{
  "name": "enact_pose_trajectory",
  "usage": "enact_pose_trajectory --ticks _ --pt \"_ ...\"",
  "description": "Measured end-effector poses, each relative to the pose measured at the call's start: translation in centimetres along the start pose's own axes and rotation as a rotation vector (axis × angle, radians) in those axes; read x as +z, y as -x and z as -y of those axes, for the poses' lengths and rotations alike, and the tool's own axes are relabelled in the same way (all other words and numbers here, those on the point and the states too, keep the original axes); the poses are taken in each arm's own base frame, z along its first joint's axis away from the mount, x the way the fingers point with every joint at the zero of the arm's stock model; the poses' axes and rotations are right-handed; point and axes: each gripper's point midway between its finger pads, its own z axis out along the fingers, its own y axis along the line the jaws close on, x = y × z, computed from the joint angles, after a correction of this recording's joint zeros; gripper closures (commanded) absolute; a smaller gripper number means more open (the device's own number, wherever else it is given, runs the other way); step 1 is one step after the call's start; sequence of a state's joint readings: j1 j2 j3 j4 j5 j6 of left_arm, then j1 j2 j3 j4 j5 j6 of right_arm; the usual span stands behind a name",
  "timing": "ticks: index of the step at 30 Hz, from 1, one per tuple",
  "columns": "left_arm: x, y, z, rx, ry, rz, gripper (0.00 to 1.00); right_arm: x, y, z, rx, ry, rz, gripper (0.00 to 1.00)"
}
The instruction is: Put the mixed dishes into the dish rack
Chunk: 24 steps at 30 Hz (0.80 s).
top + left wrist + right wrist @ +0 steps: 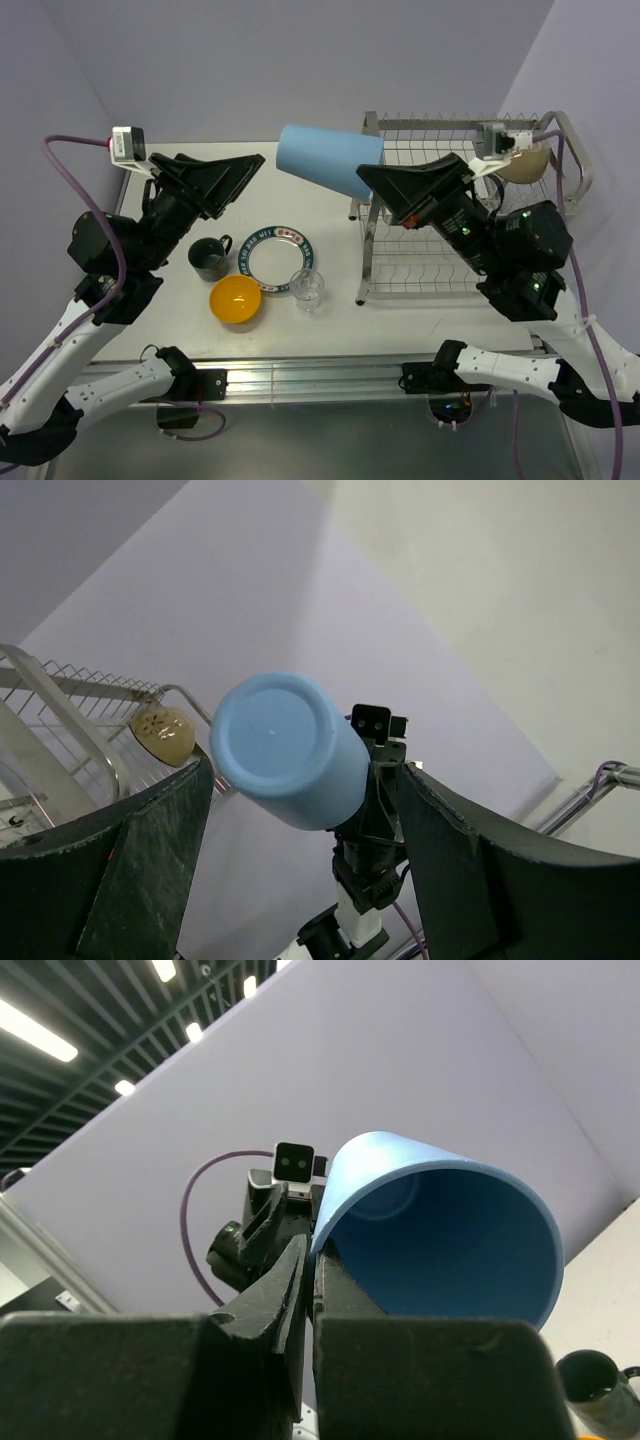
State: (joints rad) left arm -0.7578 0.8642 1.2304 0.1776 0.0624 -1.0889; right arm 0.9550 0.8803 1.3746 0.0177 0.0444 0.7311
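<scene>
The black two-fingered left end effector (247,177) has its fingers spread wide. From above, the tips stop just short of the closed base of the light blue plastic tumbler (328,160). Its own camera sees that round base framed between the fingers (whether a tip brushes it cannot be told).

Beside the left arm a dark mug (209,259) stands upright on the white counter (420,318), its pattern too small to read. In the right wrist view its rim and much of its body show, cut off at the corner. A small orange bowl (236,300) sits just nearer than the mug, mouth up. To the right of the mug lies a white plate with a teal lettered rim (278,252). A clear drinking glass (307,290) overlaps the plate's near right edge in the overhead view; whether it rests on the rim or beside it is unclear.

The tumbler hangs in the air on its side, tilted, between the two arms and left of the rack's upper tier. The right end effector (368,178) is clamped on the wall at its open mouth, fingers pressed together with the wall between them.

The two-tier silver wire dish rack (420,262) stands at the right, much of it hidden under the right arm. A beige bowl (522,165) sits on edge at the upper tier's far right, partly covered by the wrist camera mount.
</scene>
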Motion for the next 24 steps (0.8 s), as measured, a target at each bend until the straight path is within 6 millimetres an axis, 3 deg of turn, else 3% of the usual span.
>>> enact_pose_trajectory --ticks 6,14,24 --pt "1.3 -0.1 -0.9 0.007 -0.013 0.022 0.2 2.0 -1.2 0.9 0.003 -0.003 -0.005 1.0" --pt "1.2 0.4 0.3 0.01 -0.064 0.042 0.2 2.2 -0.5 0.1 0.003 0.025 0.014 1.0" --pt "1.8 0.0 -0.4 0.02 -0.052 0.034 0.2 1.8 0.0 -0.1 -0.012 0.027 0.024 1.0"
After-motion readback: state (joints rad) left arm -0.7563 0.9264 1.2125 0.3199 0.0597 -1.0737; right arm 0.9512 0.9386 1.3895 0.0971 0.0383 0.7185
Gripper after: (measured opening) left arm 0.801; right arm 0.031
